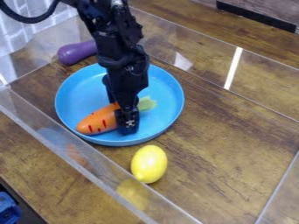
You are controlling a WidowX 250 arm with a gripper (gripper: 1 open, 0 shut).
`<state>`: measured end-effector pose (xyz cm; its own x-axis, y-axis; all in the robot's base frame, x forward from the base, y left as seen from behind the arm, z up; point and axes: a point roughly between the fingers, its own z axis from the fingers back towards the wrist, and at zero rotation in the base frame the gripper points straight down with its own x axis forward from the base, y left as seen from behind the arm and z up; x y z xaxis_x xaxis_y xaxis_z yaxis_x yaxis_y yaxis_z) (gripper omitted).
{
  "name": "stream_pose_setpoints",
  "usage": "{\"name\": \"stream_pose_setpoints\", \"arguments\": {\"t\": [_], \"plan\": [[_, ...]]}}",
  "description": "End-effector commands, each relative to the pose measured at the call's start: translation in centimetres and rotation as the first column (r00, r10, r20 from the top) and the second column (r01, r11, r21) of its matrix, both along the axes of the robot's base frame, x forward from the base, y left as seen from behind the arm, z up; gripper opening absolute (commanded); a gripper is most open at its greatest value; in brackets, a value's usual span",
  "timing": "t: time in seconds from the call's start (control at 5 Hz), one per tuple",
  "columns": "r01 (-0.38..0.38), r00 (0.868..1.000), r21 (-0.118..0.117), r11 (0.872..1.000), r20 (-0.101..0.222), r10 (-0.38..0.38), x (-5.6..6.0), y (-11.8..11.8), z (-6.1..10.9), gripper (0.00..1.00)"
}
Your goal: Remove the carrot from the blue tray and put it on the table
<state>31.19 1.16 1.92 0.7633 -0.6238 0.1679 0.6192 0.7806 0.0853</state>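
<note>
Across the whole view you have the table, dark wood planks with a glossy sheen, fenced by clear acrylic walls along its near and left edges and another at the back. Toward the middle-left of the table sits the blue tray, round and shallow with a raised rim. Over the tray the black arm comes down steeply from the top of the view, and it hides the middle of the tray from you. At its lower end the pincer stands spread wide and low in the tray's near part; its tips straddle the carrot's leafy end, and you cannot tell whether they touch it. The carrot lies on its side inside the tray near the tray's front-left rim. The yellow lemon rests on the table just outside the tray's front rim, close to the near wall. The purple eggplant lies behind the tray by the left wall. To the right of the tray you have bare planks.
</note>
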Motion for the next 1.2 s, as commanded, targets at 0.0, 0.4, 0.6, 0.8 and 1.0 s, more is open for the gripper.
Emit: {"name": "stream_pose_setpoints", "arguments": {"t": [0.0, 0.4, 0.6, 0.8, 1.0], "plan": [[0.010, 0.999, -0.005, 1.000, -0.034, -0.010, -0.77, 0.12, -1.22, 1.00], [0.009, 0.999, -0.011, 1.000, -0.038, -0.010, -0.95, 0.02, -1.26, 1.00], [0.009, 0.999, -0.015, 1.000, -0.041, -0.009, -1.03, -0.03, -1.28, 1.00], [0.009, 0.999, -0.018, 1.000, -0.043, -0.009, -1.12, -0.08, -1.26, 1.00], [0.012, 0.999, -0.017, 1.000, -0.048, -0.013, -1.05, -0.07, -1.28, 0.00]]}}
